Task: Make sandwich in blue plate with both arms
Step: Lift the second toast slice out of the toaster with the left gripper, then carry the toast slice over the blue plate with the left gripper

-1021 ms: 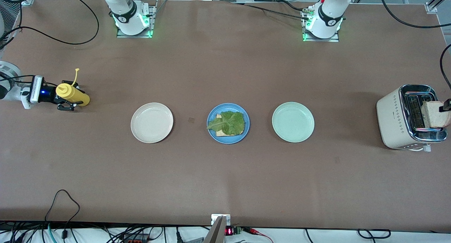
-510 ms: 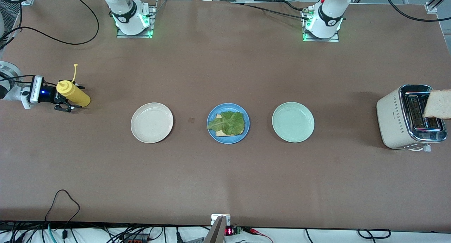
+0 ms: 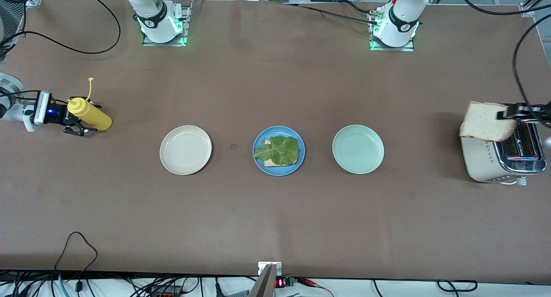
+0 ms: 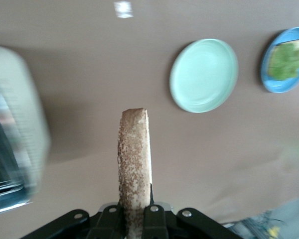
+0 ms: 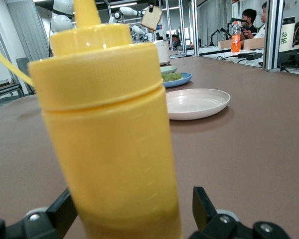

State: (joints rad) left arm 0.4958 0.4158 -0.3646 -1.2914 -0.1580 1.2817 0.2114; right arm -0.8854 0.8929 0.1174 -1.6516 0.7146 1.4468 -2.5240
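The blue plate (image 3: 279,169) lies mid-table with one bread slice (image 3: 269,162) and a lettuce leaf (image 3: 280,150) on it. My left gripper (image 3: 508,115) is shut on a second bread slice (image 3: 485,127) and holds it up over the toaster (image 3: 482,159). In the left wrist view the slice (image 4: 134,159) stands edge-on between the fingers of the gripper (image 4: 134,218). My right gripper (image 3: 79,120) sits at the right arm's end of the table, open around an upright yellow squeeze bottle (image 3: 90,116). In the right wrist view its fingers (image 5: 203,206) stand apart from the bottle (image 5: 109,139).
A cream-white plate (image 3: 185,150) lies beside the blue plate toward the right arm's end. A pale mint-green plate (image 3: 358,149) lies toward the left arm's end. Cables run along the table's edges.
My left gripper has lifted the bread slice out of the toaster slot and carried it toward the table's middle. My right gripper has opened around the yellow bottle.
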